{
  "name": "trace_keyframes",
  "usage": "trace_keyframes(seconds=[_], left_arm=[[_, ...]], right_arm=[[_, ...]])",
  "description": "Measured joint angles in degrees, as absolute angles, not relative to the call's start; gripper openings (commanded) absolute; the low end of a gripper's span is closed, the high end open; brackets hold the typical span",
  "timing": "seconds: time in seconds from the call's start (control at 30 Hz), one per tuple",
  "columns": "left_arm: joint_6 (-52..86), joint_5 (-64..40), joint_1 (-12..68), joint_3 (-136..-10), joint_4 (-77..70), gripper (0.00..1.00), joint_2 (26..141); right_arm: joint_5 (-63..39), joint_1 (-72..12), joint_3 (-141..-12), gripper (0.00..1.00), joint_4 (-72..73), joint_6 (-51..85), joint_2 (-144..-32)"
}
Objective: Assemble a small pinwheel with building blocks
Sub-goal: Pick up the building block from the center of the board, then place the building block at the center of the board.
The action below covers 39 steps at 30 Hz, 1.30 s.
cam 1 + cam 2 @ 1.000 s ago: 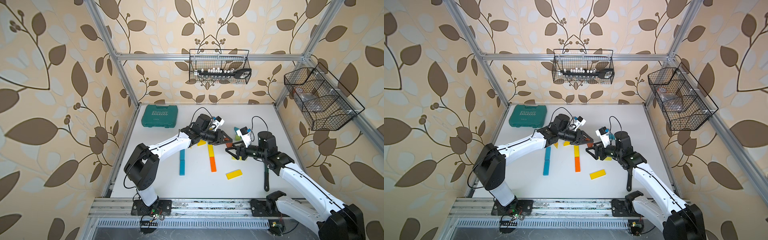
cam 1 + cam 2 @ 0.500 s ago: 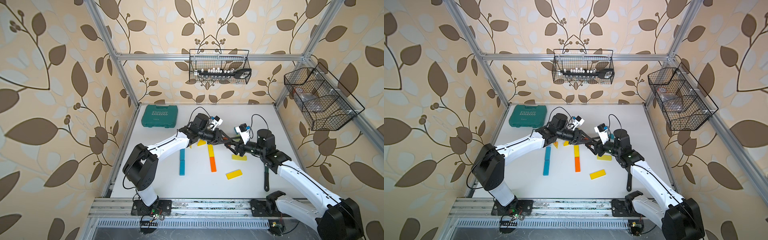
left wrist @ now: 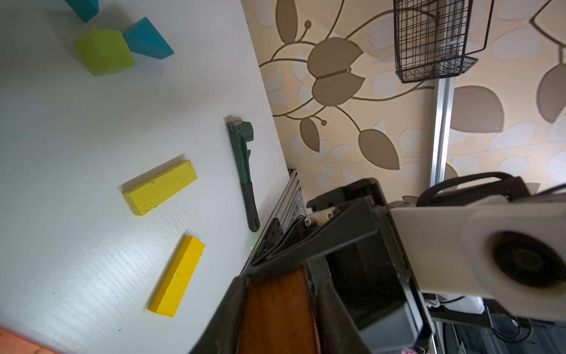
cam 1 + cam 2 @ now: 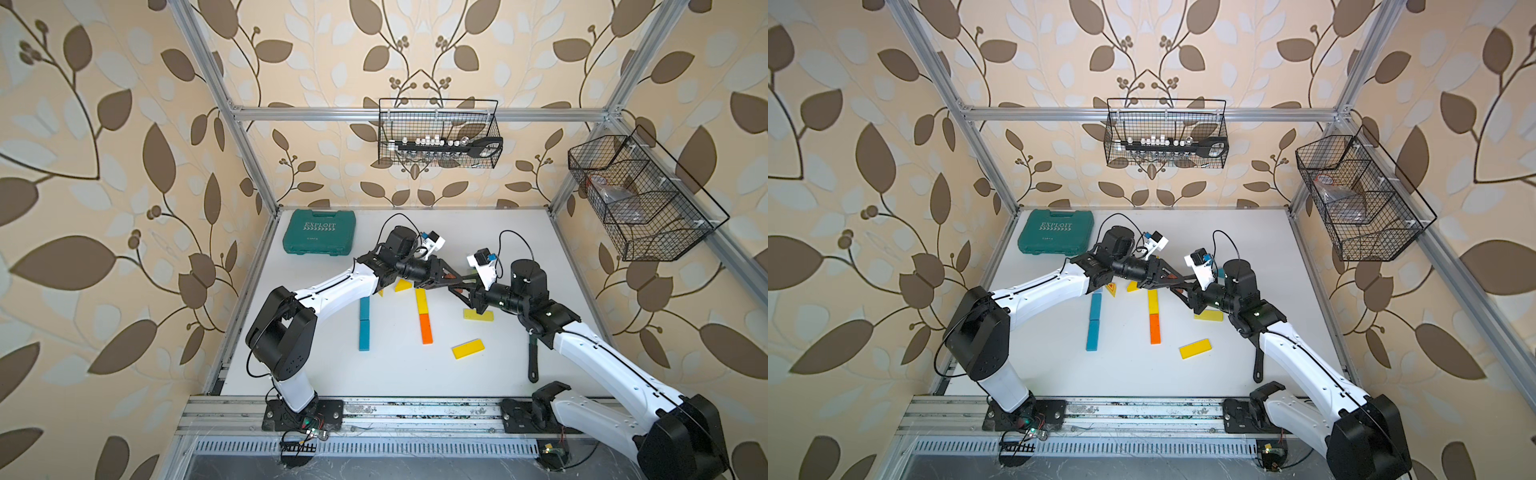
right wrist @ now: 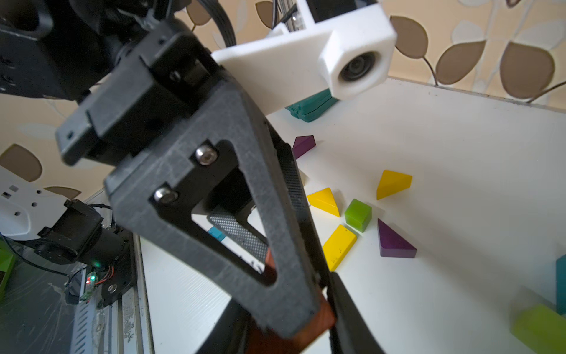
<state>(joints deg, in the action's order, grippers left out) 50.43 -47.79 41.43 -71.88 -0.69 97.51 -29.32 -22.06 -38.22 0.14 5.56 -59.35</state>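
1. The brown block [image 3: 275, 312] hangs above the surface [image 4: 399, 374], out from the case [image 4: 319, 231] toward the middle, pinched where the two arms meet. What shows of it runs lengthwise along the left fingers [image 3: 220, 325] and points away from the case. Its ends are hidden.
2. The left end effector [image 4: 455, 279] is clamped on the brown block, with a finger against each side.
3. The right end effector [image 4: 462, 289] faces it head-on from the side away from the case. In the right wrist view its fingers also lie closed against the block.
4. Two teal bars [image 4: 364, 324] lie flat and end to end, and their shared line points roughly at the case.
5. One yellow bar [image 4: 421, 301] and one orange bar [image 4: 426, 328] are butted end to end. Their line is nearly parallel to the teal bars and farther from the case.
6. That makes three yellow bars in all. The second yellow bar [image 4: 482, 316] lies crosswise, partly under the right arm. The third yellow bar [image 4: 468, 348] lies aslant, the farthest of the bars from the case.
7. The right wrist view shows two yellow wedges [image 5: 393, 184], two purple wedges [image 5: 393, 240] and one green cube [image 5: 357, 214] close together.
8. In the left wrist view a second green cube [image 3: 104, 52] touches one teal wedge [image 3: 147, 43] at a corner.
9. One wrench [image 4: 532, 365] lies near the surface's edge farthest from the case, with its long axis roughly parallel to the teal bars.
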Motion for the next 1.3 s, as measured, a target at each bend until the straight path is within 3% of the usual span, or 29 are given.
trace_keyframes(seconds=[0.13, 0.33, 0.57, 0.9, 1.3], left_arm=[[50.5, -47.8, 41.3, -71.9, -0.5, 0.22, 97.5], [50.9, -45.3, 40.4, -70.6, -0.2, 0.65, 96.1], [48.3, -37.4, 33.5, -67.2, 7.7, 0.99, 83.3], [37.3, -23.6, 28.8, -67.0, 24.9, 0.99, 62.9], [32.3, -18.1, 28.8, -63.7, 32.6, 0.99, 59.9]], right_arm=[[-26.7, -23.4, -38.2, 0.16, -0.2, 6.4, -58.9], [-23.2, -25.0, -38.2, 0.06, -2.3, 7.0, -58.0], [-15.3, -25.0, -42.8, 0.01, -12.3, 4.7, -60.1], [-5.3, -23.1, -47.9, 0.0, -17.0, -0.3, -77.0], [-3.0, -21.5, -57.3, 0.02, -19.0, -3.4, -96.0]])
